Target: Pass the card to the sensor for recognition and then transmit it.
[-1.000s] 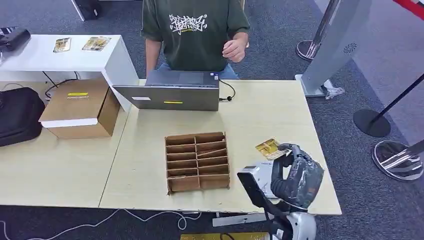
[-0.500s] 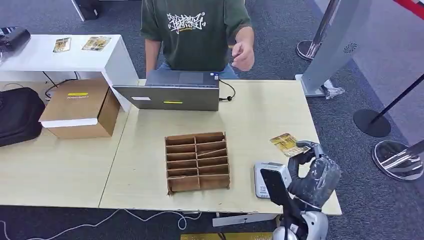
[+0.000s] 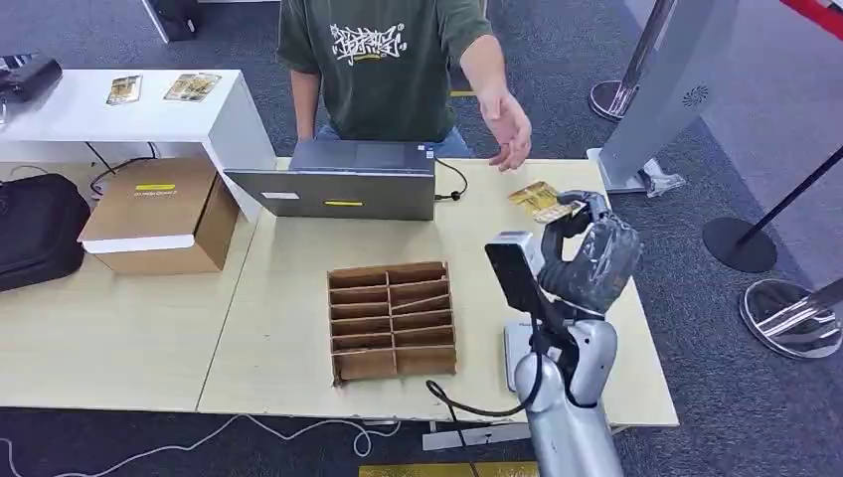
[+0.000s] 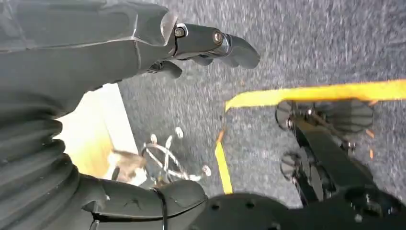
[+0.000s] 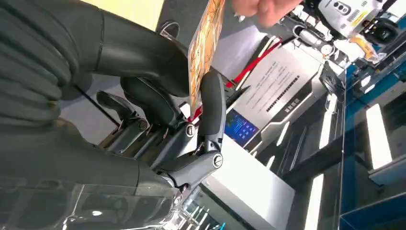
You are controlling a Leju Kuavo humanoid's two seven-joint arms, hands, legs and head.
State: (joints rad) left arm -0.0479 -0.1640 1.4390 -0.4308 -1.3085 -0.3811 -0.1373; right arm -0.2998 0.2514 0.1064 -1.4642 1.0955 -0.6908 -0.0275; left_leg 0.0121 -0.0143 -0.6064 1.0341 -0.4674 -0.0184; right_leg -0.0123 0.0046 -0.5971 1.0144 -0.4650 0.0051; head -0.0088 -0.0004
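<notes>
A grey-carpeted hall with stanchion posts lay around the pale wooden tabletop [image 3: 298, 328], which carried a slotted cardboard organiser [image 3: 392, 320], a laptop [image 3: 343, 181] and, near its front edge, the white sensor [image 3: 519, 353] partly hidden behind the robot's forearm. The right hand [image 3: 587, 256] was raised over the far right part of the tabletop and pinched the card [image 3: 538, 199] by one end between thumb and a dark finger; in the right wrist view the card [image 5: 206, 45] stood edge-on in that pinch, its free end reaching towards the person's hand [image 3: 512, 127], which hung open just beyond it and not yet touching. The left hand [image 4: 95, 86] hung beside the body over the carpet, fingers loosely apart and holding nothing.

The card looked thin, light, stiff and glossy, so likely slippery: a light pinch on its flat faces near one end seemed right, leaving the other end free for the person to take; a squeeze on the edges would probably let it twist or skid out.

Against the frame a second before, the right hand had lifted from low over the sensor and carried the card up and forward, away from it. The person's hand, then held near the chest, had come out and down towards the card. Nothing else on the tabletop had shifted.
</notes>
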